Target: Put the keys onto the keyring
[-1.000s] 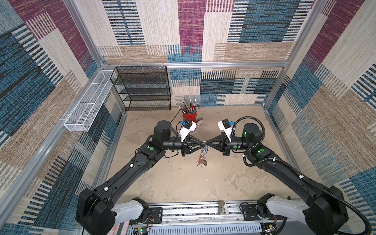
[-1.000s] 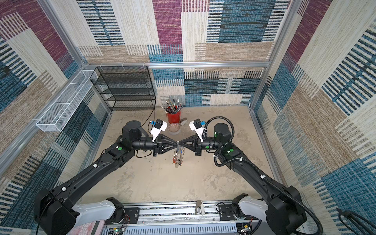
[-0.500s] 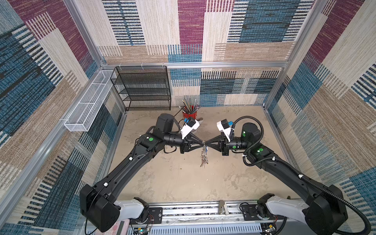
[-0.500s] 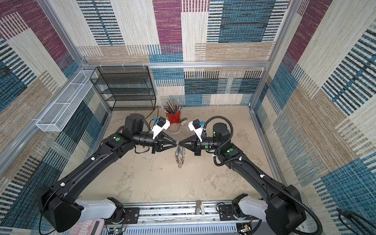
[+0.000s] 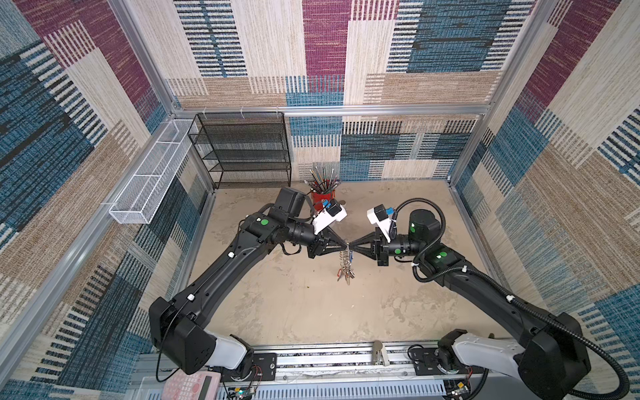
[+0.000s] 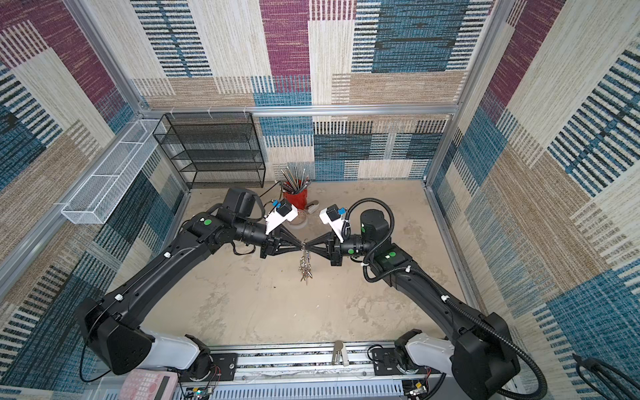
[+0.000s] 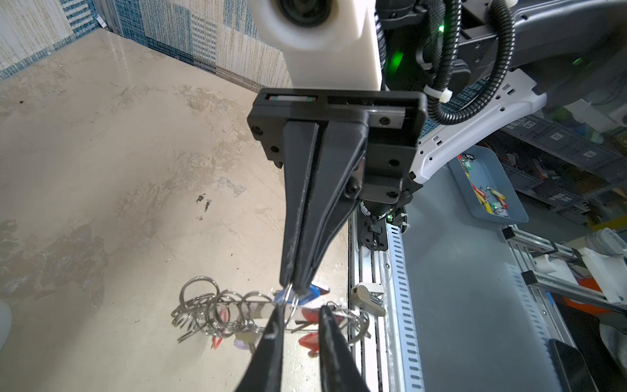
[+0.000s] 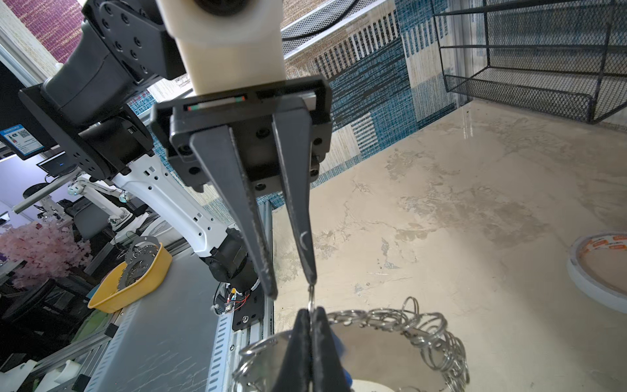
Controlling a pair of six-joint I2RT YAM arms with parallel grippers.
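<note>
Well to the left of the red pen cup, a white wire basket is seen fixed on the side wall. A black mesh shelf is set against the back wall, just left of the cup. In front of the cup and to its left, the left arm is stretched level toward the middle.

The left gripper is found directly in front of the cup. Its jaws are parted, and only one fingertip is laid against a split ring.

The keyring is hung in front of the cup, in the air over the table, where the two sets of tips meet. In both top views it is seen edge-on, dangling below them. Its grey plate is lined with silver rings, and the keys, with red tags and a blue one, are seen hanging from them.

The right gripper is pointed in from the right of the cup. Its jaws are pressed together on one ring of the keyring, and the whole bunch is carried by that ring. The right arm is extended in front of the cup and to its right. A round tape roll is laid on the table near the cup.
</note>
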